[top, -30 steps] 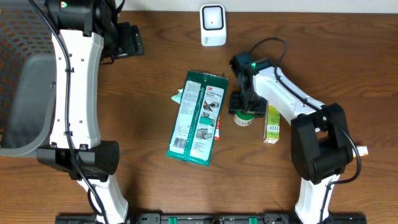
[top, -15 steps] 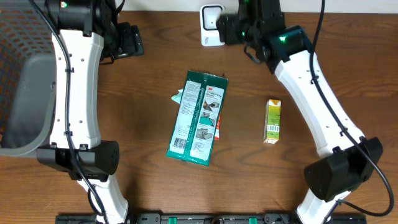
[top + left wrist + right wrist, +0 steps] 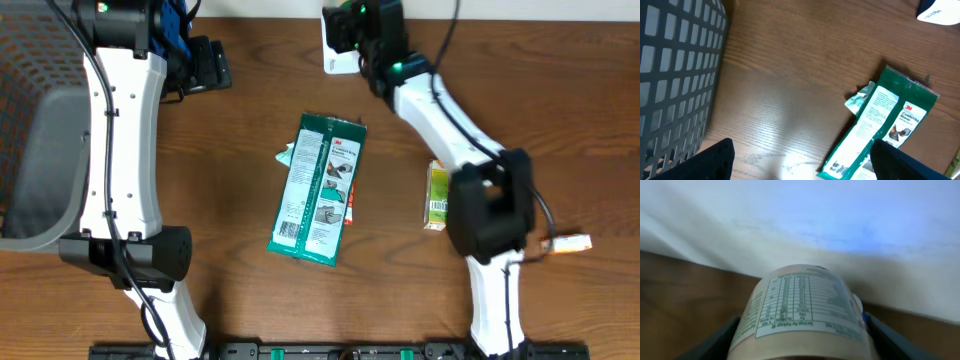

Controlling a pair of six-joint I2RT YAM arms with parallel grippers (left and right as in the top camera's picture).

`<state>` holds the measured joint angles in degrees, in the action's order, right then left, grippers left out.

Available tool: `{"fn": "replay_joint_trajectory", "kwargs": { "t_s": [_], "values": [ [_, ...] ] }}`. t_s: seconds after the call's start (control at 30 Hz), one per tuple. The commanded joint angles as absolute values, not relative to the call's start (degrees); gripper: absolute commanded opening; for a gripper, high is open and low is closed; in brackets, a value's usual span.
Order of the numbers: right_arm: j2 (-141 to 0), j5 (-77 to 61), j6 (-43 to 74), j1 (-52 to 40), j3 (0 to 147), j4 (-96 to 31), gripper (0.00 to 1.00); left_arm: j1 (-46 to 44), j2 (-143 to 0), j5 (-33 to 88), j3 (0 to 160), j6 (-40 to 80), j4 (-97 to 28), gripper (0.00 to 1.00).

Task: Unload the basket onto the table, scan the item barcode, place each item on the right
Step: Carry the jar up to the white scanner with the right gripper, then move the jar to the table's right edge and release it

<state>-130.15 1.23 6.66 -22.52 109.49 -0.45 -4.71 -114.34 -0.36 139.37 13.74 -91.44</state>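
Right tool [image 3: 805, 342], clamped on the bottle [image 3: 805, 305], has moved left to the scanner [image 3: 336, 62]; left tool [image 3: 800, 165] stays wide.

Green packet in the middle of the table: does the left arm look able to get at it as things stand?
Probably yes. The left gripper hangs open and empty, and only bare table lies between it and the green packet.

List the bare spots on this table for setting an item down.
Bare table between the left arm and the green 3M package; also far right, beyond the carton. Crowded: the back middle, where the right pincer holds a labelled jar at the white scanner.
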Motion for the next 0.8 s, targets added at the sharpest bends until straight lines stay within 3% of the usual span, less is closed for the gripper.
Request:
{"fn": "replay_joint_trajectory", "kwargs": {
  "t_s": [0.0,0.27,0.6,0.77],
  "values": [
    [-134.1,8.7,-5.1,-23.0,109.7,4.7,0.01,-4.7,-113.4,-0.5,139.3,14.3,-91.7,0.87],
    [-138.0,16.9,-16.5,-24.6,109.7,14.5,0.01,-4.7,-113.4,-0.5,139.3,14.3,-91.7,0.87],
    [-139.6,16.9,-15.7,-24.9,109.7,22.0,0.01,-4.7,-113.4,-0.5,139.3,14.3,-91.7,0.87],
    [-143.2,16.9,-9.3,-24.4,109.7,26.8,0.01,-4.7,-113.4,-0.5,139.3,14.3,-91.7,0.87]
  ]
}}
